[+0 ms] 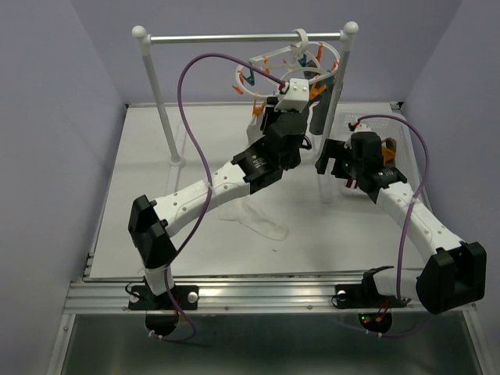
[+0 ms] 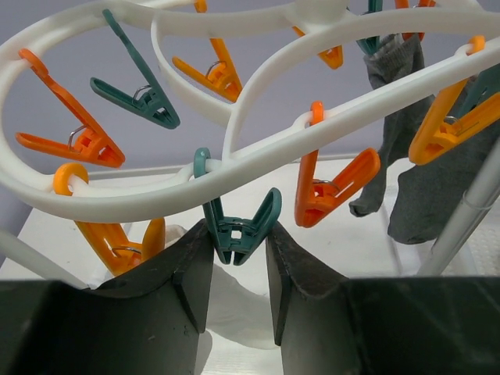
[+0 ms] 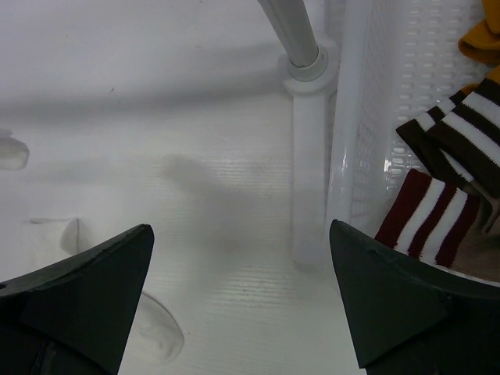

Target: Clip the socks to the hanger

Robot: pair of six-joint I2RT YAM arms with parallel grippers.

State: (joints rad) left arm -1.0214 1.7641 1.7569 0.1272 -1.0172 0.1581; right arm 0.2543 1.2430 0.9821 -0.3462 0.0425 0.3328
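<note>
The white hanger hangs by its hook from the rail, its orange and teal clips dangling. My left gripper reaches up under the hanger's ring. Both its fingers press the handles of a teal clip. White fabric lies below the fingers. Two grey socks hang from clips at the right. A white sock lies on the table. My right gripper is open low over the table, holding nothing. Beside it, striped socks and a mustard one lie in the basket.
The metal rail stand with ball-topped posts spans the back of the table. Its right post's foot stands just ahead of my right gripper. The white perforated basket sits at the right.
</note>
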